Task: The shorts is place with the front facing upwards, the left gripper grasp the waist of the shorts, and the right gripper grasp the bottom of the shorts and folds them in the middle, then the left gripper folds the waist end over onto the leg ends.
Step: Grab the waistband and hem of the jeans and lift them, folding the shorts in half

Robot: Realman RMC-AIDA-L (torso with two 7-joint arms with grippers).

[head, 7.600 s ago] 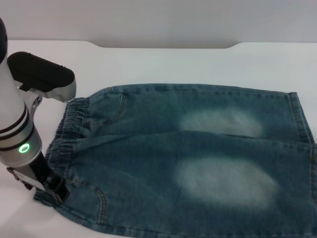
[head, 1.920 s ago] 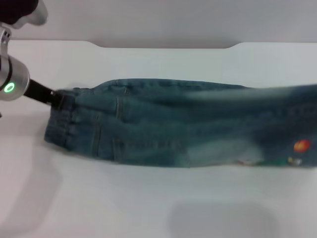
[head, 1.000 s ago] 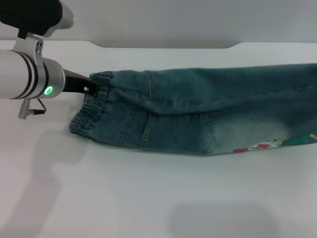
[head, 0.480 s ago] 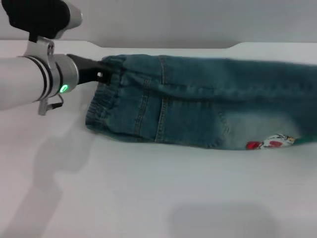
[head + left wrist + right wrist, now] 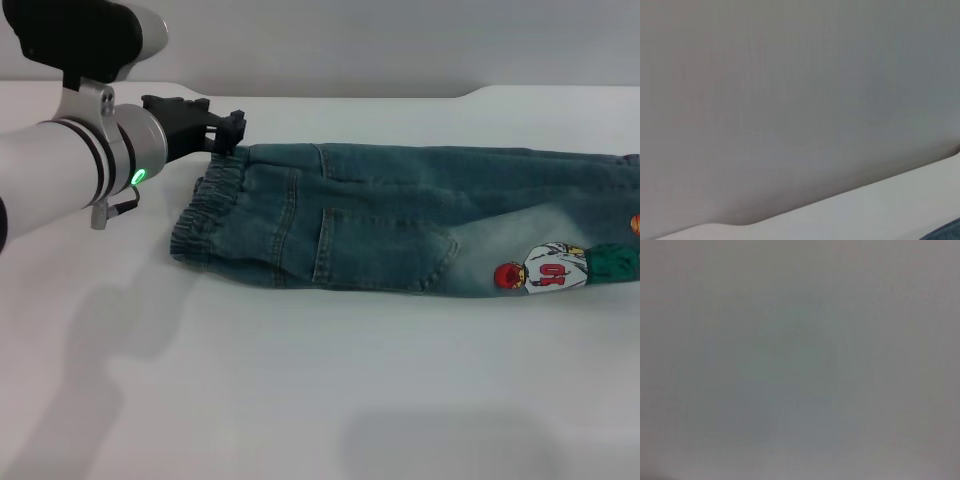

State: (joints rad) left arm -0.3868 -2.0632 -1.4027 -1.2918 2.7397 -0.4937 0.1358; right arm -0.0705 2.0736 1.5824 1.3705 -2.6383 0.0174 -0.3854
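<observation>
**Folded shorts on the table, left pincer released beside the waist**

A white table (image 5: pixel 300 400) is seen in the head view, and a strip of its far edge is caught by the left wrist view below a plain grey wall (image 5: pixel 790 100). The shorts (image 5: pixel 400 225) are laid on the table as a long, narrow band, folded lengthwise, with a back pocket (image 5: pixel 385 245) turned upward. The waist of the shorts (image 5: pixel 205 215), gathered and puckered, is found at the left end of the shorts. Toward the right end of the shorts, a cartoon patch (image 5: pixel 545 270) numbered 10 is shown near the leg ends, which are cut off by the picture's edge. The left pincer (image 5: pixel 232 128) is held just beside the far corner of the waist, its prongs parted and nothing gripped. The right pincer is not seen in any view.
</observation>
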